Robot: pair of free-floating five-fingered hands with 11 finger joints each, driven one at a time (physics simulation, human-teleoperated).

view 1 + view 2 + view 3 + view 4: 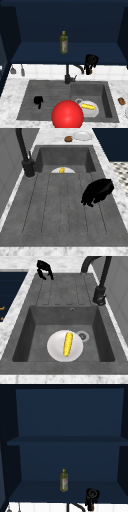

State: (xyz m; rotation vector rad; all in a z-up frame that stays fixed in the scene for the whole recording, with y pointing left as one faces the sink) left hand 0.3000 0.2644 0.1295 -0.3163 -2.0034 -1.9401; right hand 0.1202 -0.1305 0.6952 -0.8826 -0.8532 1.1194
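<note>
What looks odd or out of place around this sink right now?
A big red ball shows only in the front view, before the camera, hiding part of the white plate that holds a corn cob in the basin. The right hand holds something small and reddish by the faucet.

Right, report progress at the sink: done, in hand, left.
Done: the bottle stands on the cabinet shelf. In hand: the right hand holds a small reddish thing by that shelf's edge. Left: corn lies on the plate in the basin; the left hand hovers curled, empty, over the drainboard.
</note>
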